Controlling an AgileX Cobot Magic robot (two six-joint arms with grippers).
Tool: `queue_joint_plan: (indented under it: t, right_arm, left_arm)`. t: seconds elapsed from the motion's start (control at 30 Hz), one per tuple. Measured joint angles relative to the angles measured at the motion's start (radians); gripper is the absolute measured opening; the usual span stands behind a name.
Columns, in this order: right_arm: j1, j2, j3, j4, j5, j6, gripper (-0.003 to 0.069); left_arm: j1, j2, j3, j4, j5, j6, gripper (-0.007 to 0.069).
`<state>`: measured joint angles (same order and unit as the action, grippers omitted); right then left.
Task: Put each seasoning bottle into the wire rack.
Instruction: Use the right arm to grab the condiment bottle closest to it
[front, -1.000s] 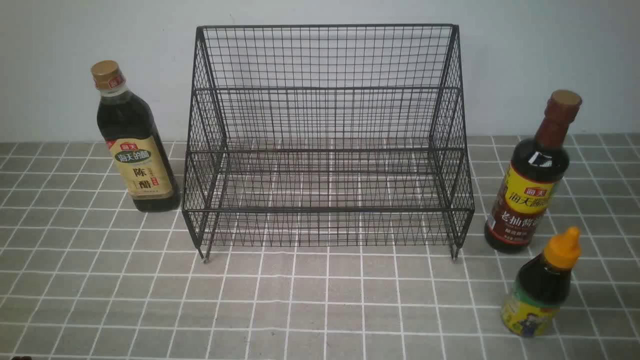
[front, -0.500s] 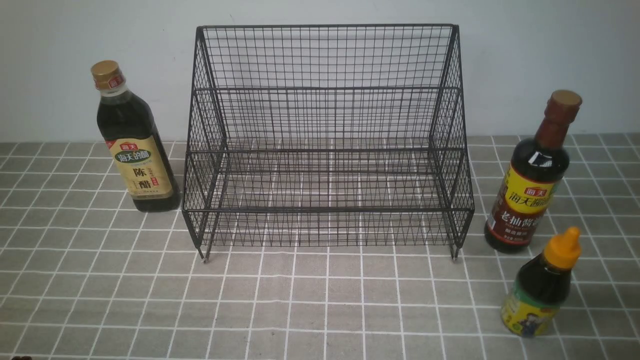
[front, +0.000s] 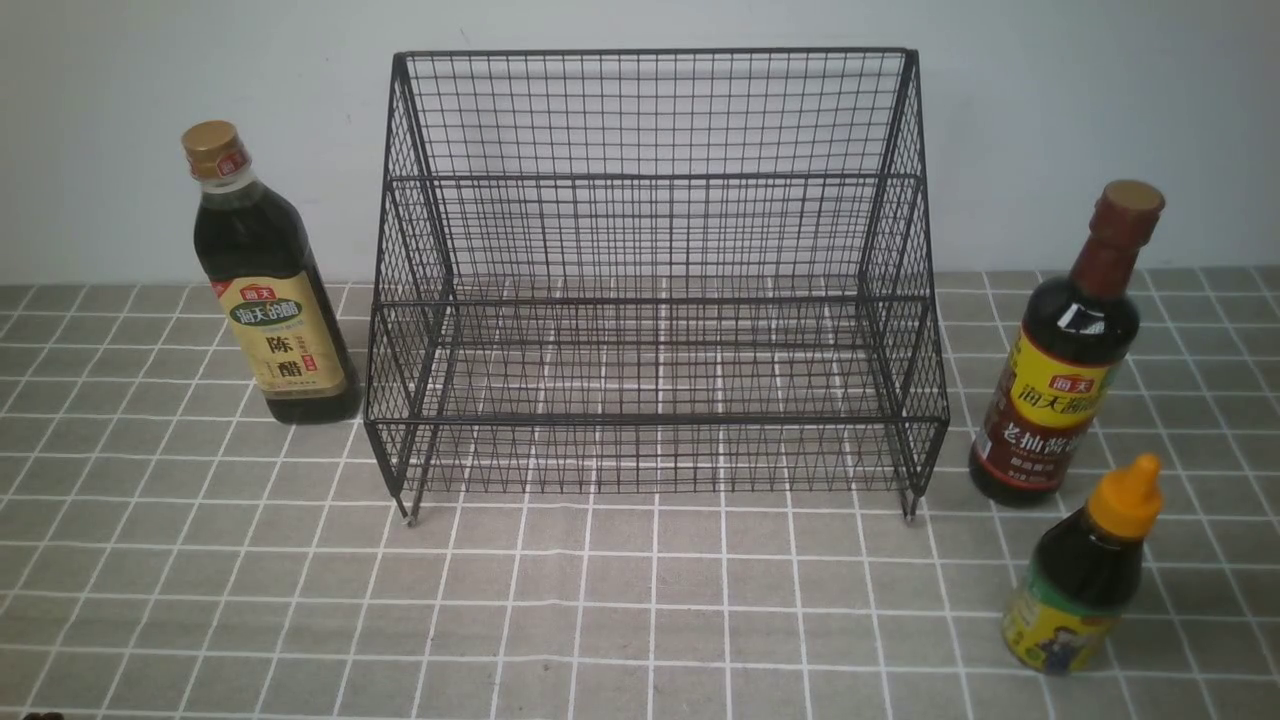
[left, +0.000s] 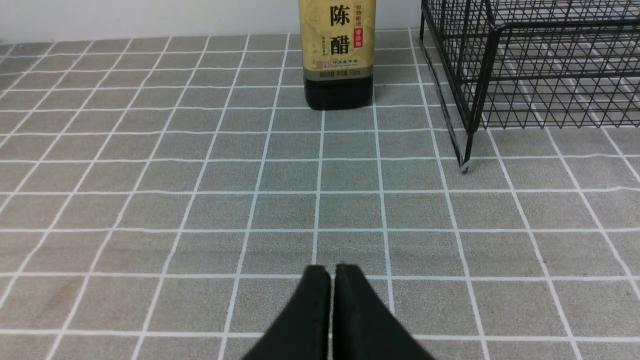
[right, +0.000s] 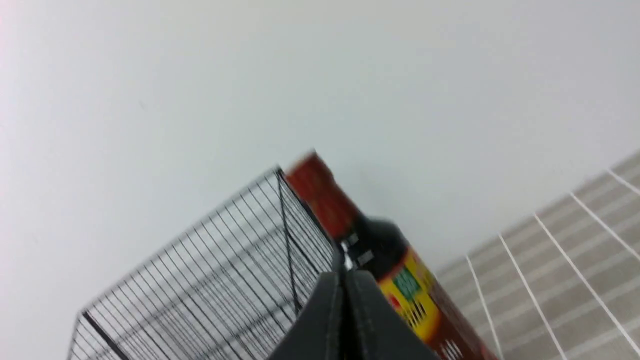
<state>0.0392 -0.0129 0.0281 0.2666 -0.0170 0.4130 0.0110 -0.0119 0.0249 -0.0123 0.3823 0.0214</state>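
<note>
The black wire rack (front: 655, 300) stands against the back wall with nothing on its shelves. Left of it stands the gold-capped bottle (front: 268, 290) with a beige label. Right of it stands the brown-capped bottle (front: 1065, 360) with a yellow-red label, and in front of that the short orange-capped bottle (front: 1085, 570). Neither arm shows in the front view. My left gripper (left: 332, 272) is shut and empty, low over the tiles, well short of the gold-capped bottle (left: 338, 55) and the rack's corner (left: 530, 70). My right gripper (right: 344, 276) is shut and empty, tilted, with the brown-capped bottle (right: 395, 265) and rack (right: 210, 280) beyond it.
A grey tiled cloth (front: 640, 610) covers the table up to a plain pale wall (front: 1050, 110) close behind the rack. The rack's short legs (front: 412, 515) rest on the cloth.
</note>
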Motion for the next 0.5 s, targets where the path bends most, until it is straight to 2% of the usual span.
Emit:
queue_joint_plan:
  t: [0.17,0.33,0.5]
  right_arm:
    - [0.003,0.0,-0.018,0.024,-0.038,0.034,-0.0013]
    - [0.038,0.093,-0.326,-0.105,0.336,-0.016,-0.0013]
    - [0.06,0.372,-0.654,-0.181,0.778,-0.174,-0.0013]
  left_arm:
    - [0.0,0.0,0.0,0.0,0.0,0.0,-0.0007]
    - [0.001,0.0,0.0,0.0,0.0,0.0,-0.0007]
    - [0.001,0.0,0.0,0.0,0.0,0.0,-0.0007]
